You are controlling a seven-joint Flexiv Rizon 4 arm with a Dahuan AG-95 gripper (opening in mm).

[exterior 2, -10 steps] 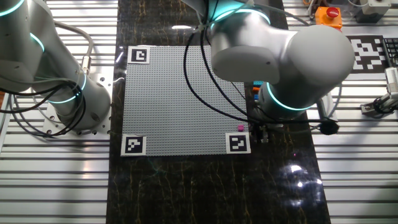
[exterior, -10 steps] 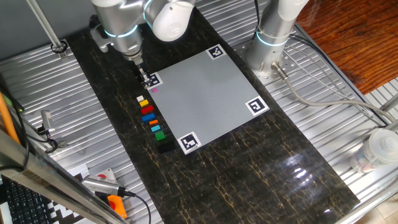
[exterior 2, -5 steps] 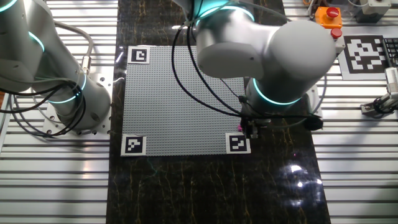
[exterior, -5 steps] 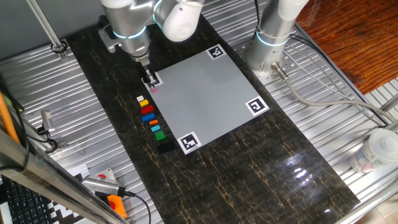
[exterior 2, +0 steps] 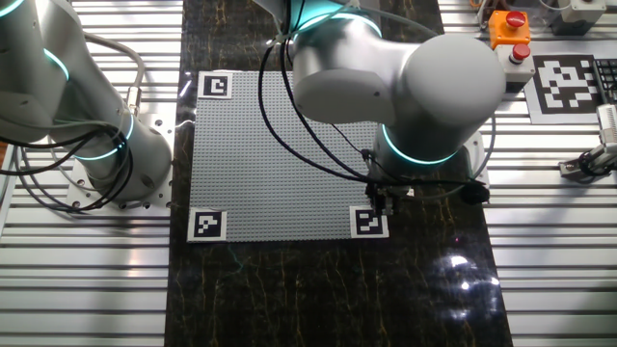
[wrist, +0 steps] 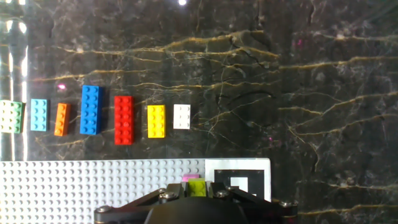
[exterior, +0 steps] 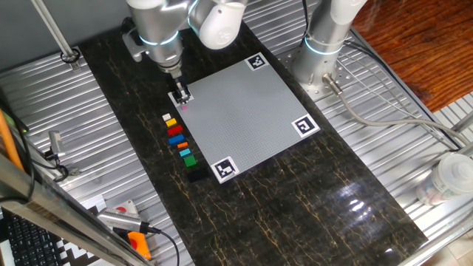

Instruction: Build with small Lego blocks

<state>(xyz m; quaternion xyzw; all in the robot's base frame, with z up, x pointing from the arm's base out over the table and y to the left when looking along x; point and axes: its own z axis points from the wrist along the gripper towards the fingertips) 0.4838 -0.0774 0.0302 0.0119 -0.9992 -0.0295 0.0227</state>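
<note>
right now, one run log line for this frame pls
phase: placing | hand: over grey plate corner by tag | holding: olive block, above pink block | queue: white block to green block in row on table

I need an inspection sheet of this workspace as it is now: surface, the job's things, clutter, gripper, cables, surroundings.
Surface: dark marble-pattern tabletop carrying a grey studded plate with black-and-white corner tags.
Job's things: row of small Lego blocks beside the plate: green, light blue, orange, blue, red, yellow, white. A pink block sits on the plate; an olive block is at the fingertips.
Clutter: red emergency-stop buttons, one on an orange box, near the table edge.
Gripper: gripper low over the plate's corner tag; jaws closed on the olive block.
Cables: black cables hang from the arm above the plate.
Surroundings: ribbed metal bench, second arm base.
</note>
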